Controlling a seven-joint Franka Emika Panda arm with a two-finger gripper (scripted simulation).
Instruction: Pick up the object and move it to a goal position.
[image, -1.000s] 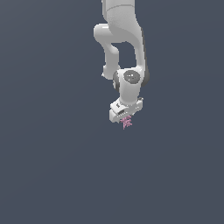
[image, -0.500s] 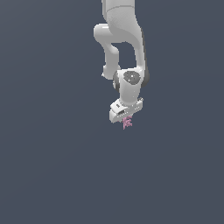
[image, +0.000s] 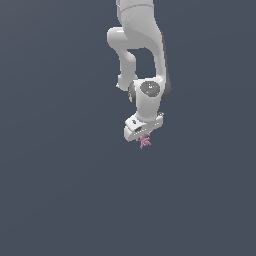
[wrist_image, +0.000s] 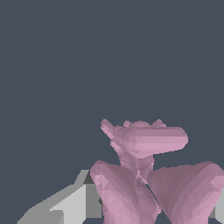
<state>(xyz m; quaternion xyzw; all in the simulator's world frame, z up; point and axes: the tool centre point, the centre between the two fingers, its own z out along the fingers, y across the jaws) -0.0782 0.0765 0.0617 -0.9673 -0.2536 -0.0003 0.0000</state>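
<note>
The object (image: 145, 141) is a tiny pink spiky star-like thing with thin prongs. In the exterior view it hangs right under my white gripper (image: 144, 138), near the picture's middle. My gripper is shut on it and its fingers are mostly hidden behind it. In the wrist view the pink object (wrist_image: 144, 170) fills the near field with thick prongs. Grey gripper parts show on both sides of it. No goal marker shows in either view.
The white arm (image: 137, 55) comes down from the top of the exterior view. Around it there is only a plain dark grey-blue background (image: 55, 190).
</note>
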